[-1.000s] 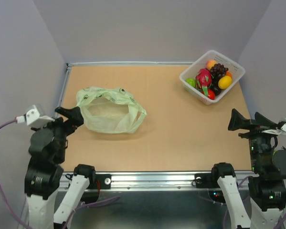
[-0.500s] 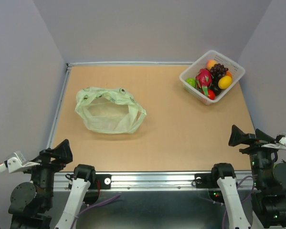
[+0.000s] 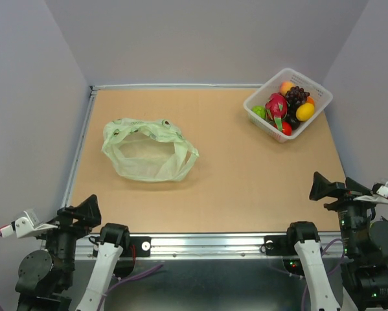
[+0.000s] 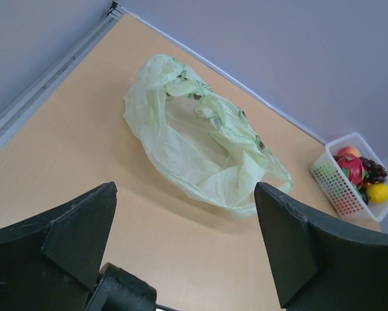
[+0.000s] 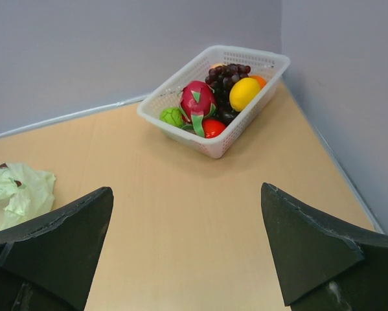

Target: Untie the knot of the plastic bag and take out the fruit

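The pale green plastic bag (image 3: 148, 152) lies limp and flat at the table's left, its mouth open; it also shows in the left wrist view (image 4: 200, 149). I see no tied knot on it. The fruit lies in the white mesh basket (image 3: 318, 87) at the far right: dark grapes (image 3: 297, 95), a pink dragon fruit (image 3: 276, 105) and a yellow oval fruit (image 3: 304, 111). My left gripper (image 3: 83, 212) is open and empty at the near left edge, well short of the bag. My right gripper (image 3: 339, 186) is open and empty at the near right, far from the basket.
Small green (image 5: 172, 116), red (image 5: 213, 127) and orange round fruits share the basket (image 5: 213, 148). Grey walls close the table at the back and both sides. A metal rail (image 3: 200, 243) runs along the near edge, another along the left edge (image 4: 45, 78).
My left arm has drawn back from beside the bag to the near left corner. My right arm has sunk back a little. Bag and basket have not moved.
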`<control>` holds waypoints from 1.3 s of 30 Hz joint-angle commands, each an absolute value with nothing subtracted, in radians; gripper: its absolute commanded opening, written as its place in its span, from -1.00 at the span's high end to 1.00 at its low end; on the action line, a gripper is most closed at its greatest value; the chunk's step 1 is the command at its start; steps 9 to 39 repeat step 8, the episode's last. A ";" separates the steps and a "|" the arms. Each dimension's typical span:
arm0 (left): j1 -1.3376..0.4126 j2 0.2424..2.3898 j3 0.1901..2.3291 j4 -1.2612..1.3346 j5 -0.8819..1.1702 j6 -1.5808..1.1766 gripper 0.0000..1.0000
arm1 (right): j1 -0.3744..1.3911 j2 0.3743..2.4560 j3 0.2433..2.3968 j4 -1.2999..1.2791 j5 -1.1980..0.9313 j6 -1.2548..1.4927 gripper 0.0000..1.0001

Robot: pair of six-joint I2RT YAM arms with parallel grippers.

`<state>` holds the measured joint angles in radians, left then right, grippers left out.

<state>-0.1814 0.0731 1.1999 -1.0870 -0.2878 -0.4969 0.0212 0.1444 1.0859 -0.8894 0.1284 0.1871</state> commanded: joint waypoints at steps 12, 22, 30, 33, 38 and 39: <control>-0.181 0.095 1.123 -1.008 -0.302 -0.523 -0.97 | 0.031 0.143 1.127 -0.882 0.123 0.181 -1.00; -0.181 0.095 1.123 -1.008 -0.302 -0.523 -0.97 | 0.031 0.143 1.127 -0.882 0.123 0.181 -1.00; -0.181 0.095 1.123 -1.008 -0.302 -0.523 -0.97 | 0.031 0.143 1.127 -0.882 0.123 0.181 -1.00; -0.181 0.095 1.123 -1.008 -0.302 -0.523 -0.97 | 0.031 0.143 1.127 -0.882 0.123 0.181 -1.00; -0.181 0.095 1.123 -1.008 -0.302 -0.523 -0.97 | 0.031 0.143 1.127 -0.882 0.123 0.181 -1.00; -0.181 0.095 1.123 -1.008 -0.302 -0.523 -0.97 | 0.031 0.143 1.127 -0.882 0.123 0.181 -1.00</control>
